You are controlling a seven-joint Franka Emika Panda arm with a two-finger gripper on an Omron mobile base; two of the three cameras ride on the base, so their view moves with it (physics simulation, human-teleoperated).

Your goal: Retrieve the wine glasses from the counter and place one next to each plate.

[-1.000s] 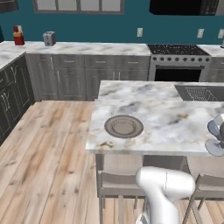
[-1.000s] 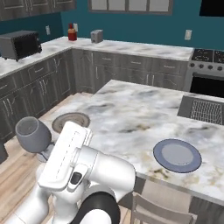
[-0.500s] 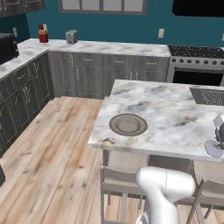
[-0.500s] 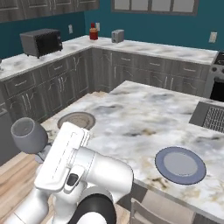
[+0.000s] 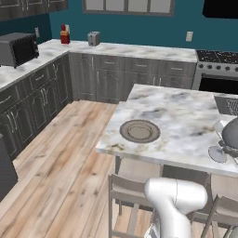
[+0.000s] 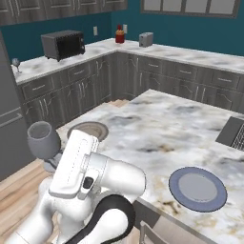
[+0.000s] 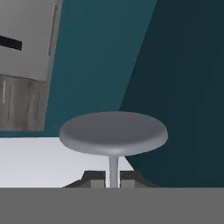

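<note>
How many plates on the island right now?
2. Brownish-grey plate near the left end of the island; pale blue-grey plate by its near edge, further right. The arm could hide others.

Rises as a white arm (image 5: 176, 200) from the lower right of the left base view, and from the lower left of the right base view, where a flat white link slants up and right above a rounded joint and a dark band below. Gripper (image 7: 113, 177) closed on the thin stem of a wine glass (image 6: 44, 140), dark fingertips (image 7: 94, 177) pressed to either side. Glass carried at the arm's far end, roughly upright.
</note>
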